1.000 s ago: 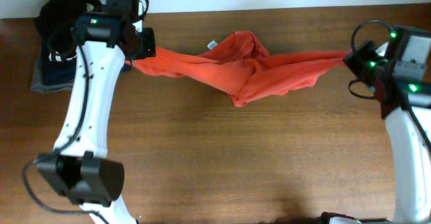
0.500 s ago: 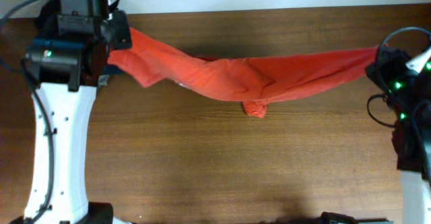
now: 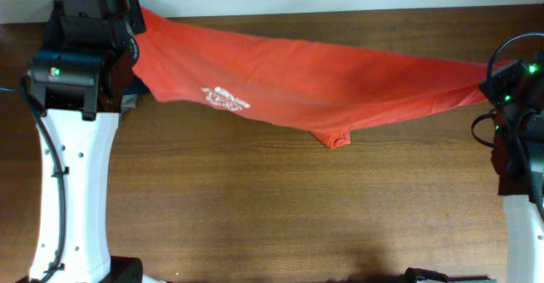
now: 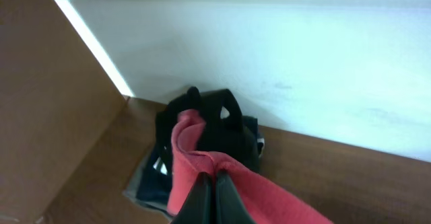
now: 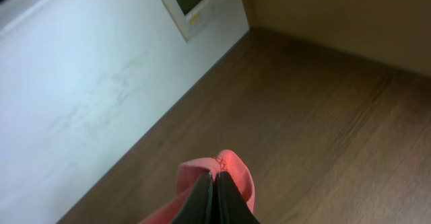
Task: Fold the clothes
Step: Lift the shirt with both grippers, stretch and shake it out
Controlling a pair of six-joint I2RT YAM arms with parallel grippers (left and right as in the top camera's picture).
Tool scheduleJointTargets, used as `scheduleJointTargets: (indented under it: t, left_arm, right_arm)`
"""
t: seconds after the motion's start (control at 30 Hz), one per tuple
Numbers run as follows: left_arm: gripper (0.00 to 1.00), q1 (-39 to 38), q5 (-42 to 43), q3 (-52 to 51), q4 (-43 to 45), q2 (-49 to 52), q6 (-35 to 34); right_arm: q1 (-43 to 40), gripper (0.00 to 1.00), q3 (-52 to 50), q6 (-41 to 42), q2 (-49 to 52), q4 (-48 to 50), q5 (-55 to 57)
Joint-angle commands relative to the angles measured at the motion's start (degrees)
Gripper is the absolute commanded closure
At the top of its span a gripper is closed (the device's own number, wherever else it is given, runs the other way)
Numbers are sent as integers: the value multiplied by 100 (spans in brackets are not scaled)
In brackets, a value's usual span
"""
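A: Position of the T-shirt (image 3: 323,83)?
B: Stretched across the table's (image 3: 297,215) far side, between both arms.
A: Jaw condition?
B: Left gripper (image 4: 215,187) and right gripper (image 5: 214,187) each clamp opposite shirt ends.

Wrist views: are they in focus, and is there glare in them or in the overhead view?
Left wrist view: soft all over, with a bright strip of light along the wall's left edge. Right wrist view: also soft; the wall panel is blurred. Overhead view: even light, no glare; the T-shirt is sharp, its white logo unreadable.
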Motion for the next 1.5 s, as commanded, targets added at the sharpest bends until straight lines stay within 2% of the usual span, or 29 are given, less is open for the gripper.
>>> scheduleJointTargets:
  t: [0.0, 0.2, 0.4, 0.57, 0.87, 1.03, 1.27, 1.37, 1.4, 1.43, 1.47]
  left_arm:
    - [100, -98, -291, 643, 72, -50, 372]
    - [100, -472, -389, 1355, 57, -70, 638]
    - [100, -918, -1331, 2103, 61, -70, 761]
    - [100, -1196, -1888, 2575, 195, -70, 1130]
    - [100, -1307, -1825, 2804, 229, 9, 1268]
    - [99, -1292, -1602, 2804, 240, 645, 1224]
    - [100, -905, -1499, 2804, 645, 1893, 1134]
    - [99, -699, -822, 2804, 793, 2393, 1113]
    - [96, -638, -487, 2804, 809, 2553, 1099]
    - [88, -590, -184, 2804, 809, 2695, 1097]
    - [70, -560, 74, 2804, 793, 2824, 1099]
  right_arm:
    - [-17, 96, 691, -133, -76, -160, 363]
    - [-17, 96, 1473, -146, -76, -726, 214]
    - [-17, 96, 2131, -144, -76, -1010, 61]
    - [-17, 96, 2459, -142, -76, -1008, 55]
    - [-17, 95, 2494, -98, 72, -1075, -199]
    - [-17, 89, 2494, 11, 658, -1093, -387]
    - [-17, 93, 2494, 9, 1834, -1025, -413]
    - [-17, 93, 2494, 4, 2277, -970, -411]
    - [-17, 92, 2494, 0, 2382, -968, -409]
    - [-17, 92, 2494, -26, 2465, -970, -411]
    - [-17, 88, 2494, -111, 2531, -973, -415]
